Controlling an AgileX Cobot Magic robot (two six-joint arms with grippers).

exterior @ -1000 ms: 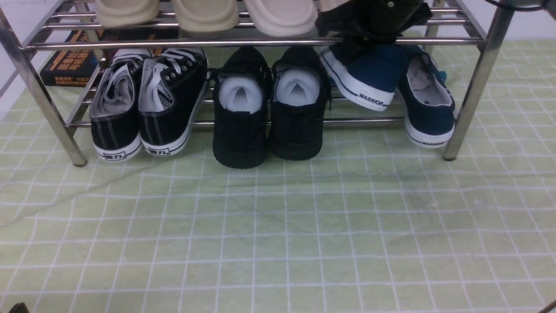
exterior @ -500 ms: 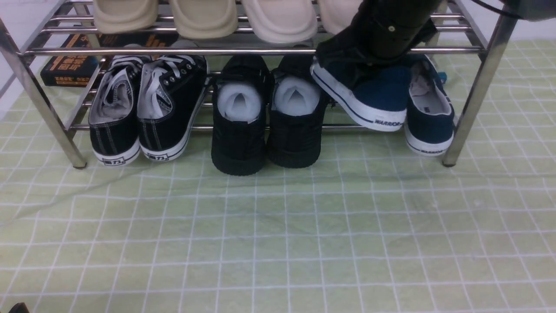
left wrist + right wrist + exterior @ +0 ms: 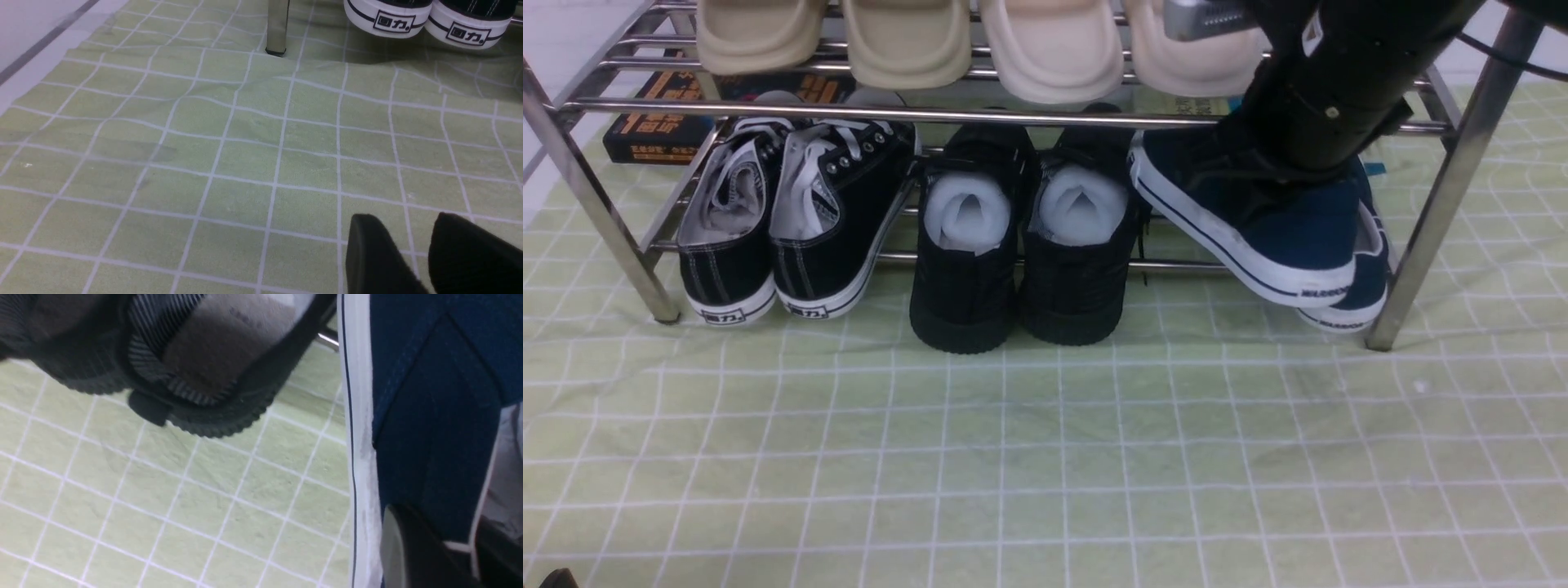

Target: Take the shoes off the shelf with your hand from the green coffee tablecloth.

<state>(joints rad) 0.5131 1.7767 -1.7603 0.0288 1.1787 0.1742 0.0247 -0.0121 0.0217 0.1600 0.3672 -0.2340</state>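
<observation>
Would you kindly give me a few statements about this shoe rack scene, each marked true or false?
1. The right gripper grips a navy-blue slip-on at its collar. True.
2. The all-black shoes sit on the top tier of the chrome shoe rack. False: they sit on the lower tier, and beige slippers fill the top.
3. The left gripper holds a shoe. False: it is open and empty above the green tablecloth.
4. The second navy-blue slip-on is partly hidden behind the gripped one. True.
</observation>
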